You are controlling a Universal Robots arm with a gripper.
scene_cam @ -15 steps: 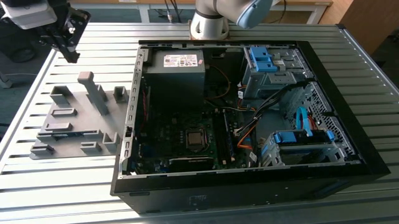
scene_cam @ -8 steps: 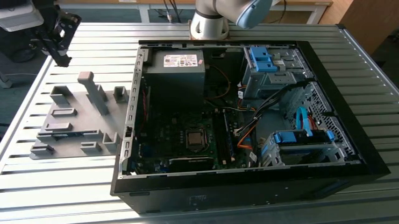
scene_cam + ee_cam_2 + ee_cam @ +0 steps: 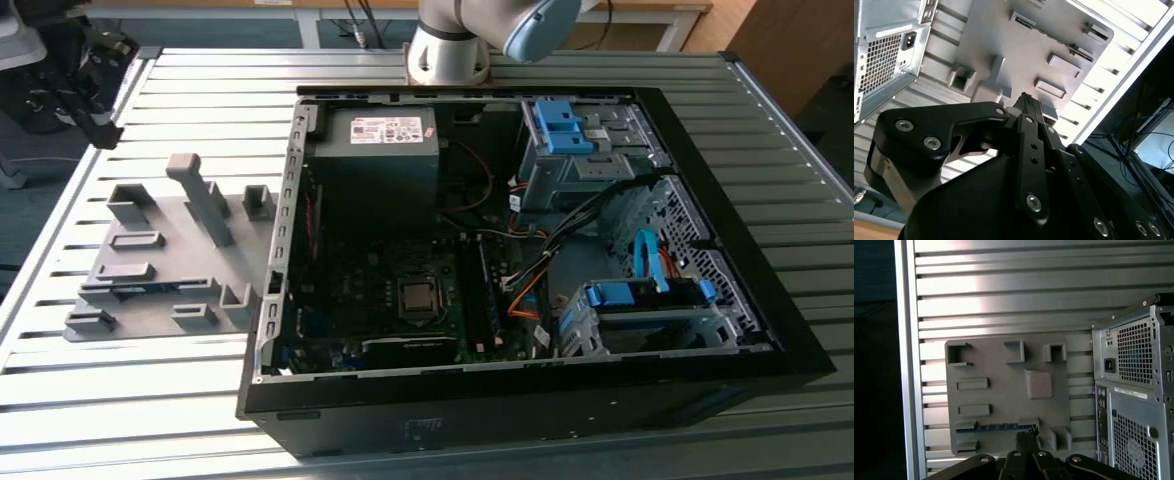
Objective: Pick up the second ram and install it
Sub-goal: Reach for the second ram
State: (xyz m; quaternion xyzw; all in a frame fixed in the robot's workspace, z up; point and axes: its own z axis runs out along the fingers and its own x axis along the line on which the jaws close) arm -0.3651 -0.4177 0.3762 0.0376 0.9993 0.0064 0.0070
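second ram (image 3: 996,428) lies in the tray (image 3: 1004,395), on the table (image 3: 1004,290) beside the case (image 3: 1134,390).

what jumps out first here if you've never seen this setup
An open computer case lies on a slatted metal table, taking up the middle of the exterior view. A grey tray sits beside it on that view's left. In the first wrist view, a ram lies in the tray, with the gripper aimed towards it.

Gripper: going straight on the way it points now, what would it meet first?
Probably the grey fixture tray, near one end of the ram stick lying in it; depth unclear.
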